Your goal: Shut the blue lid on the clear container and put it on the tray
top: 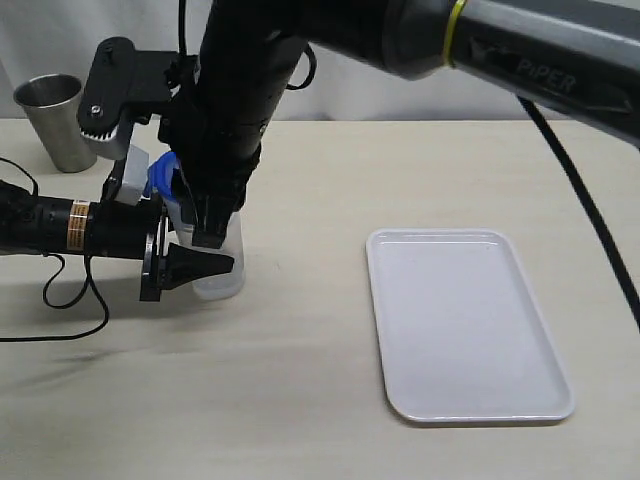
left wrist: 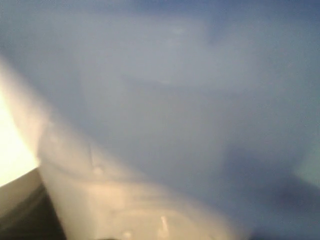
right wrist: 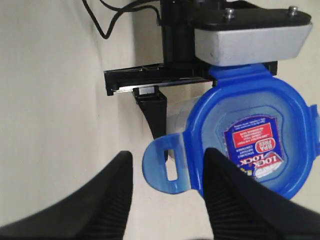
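Right wrist view shows the small bright-blue plastic lid [right wrist: 250, 145] resting on the tall frosted clear plastic container [top: 222, 275], well apart from the flat white rectangular tray [top: 470, 330]. The left gripper [top: 200, 250] appears clamped on the container. The right gripper [right wrist: 168, 162] stands jaws apart astride one snap flap [right wrist: 157, 175] — better to press each flap squarely while the container is braced. The left wrist view is mere blur — whether any flap has latched cannot be told.

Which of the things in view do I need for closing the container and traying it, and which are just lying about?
For the job:
- blue lid, resting on top of the container
- clear container
- white tray, nothing on it

Lying about:
- steel cup, standing apart at the back
- black cable, trailing beside the left arm
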You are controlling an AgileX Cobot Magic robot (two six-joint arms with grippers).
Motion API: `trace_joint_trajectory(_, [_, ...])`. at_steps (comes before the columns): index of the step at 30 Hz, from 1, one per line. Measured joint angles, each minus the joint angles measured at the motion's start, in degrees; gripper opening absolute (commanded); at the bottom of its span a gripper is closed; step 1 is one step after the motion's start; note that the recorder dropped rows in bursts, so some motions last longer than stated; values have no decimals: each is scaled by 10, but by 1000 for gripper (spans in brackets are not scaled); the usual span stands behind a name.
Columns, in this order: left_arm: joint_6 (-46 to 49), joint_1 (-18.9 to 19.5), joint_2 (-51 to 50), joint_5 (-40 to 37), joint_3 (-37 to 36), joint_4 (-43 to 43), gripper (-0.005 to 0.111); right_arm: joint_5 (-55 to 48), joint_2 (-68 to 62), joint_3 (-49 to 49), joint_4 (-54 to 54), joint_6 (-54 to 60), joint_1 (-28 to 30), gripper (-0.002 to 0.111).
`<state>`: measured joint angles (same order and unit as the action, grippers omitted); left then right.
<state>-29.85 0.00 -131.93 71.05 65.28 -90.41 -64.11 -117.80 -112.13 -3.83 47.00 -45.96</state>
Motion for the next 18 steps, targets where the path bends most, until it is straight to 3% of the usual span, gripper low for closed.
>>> trace_joint_trajectory(18, [-9, 0, 0, -4, 0, 4, 0, 126, 19, 103, 68, -16, -11, 42])
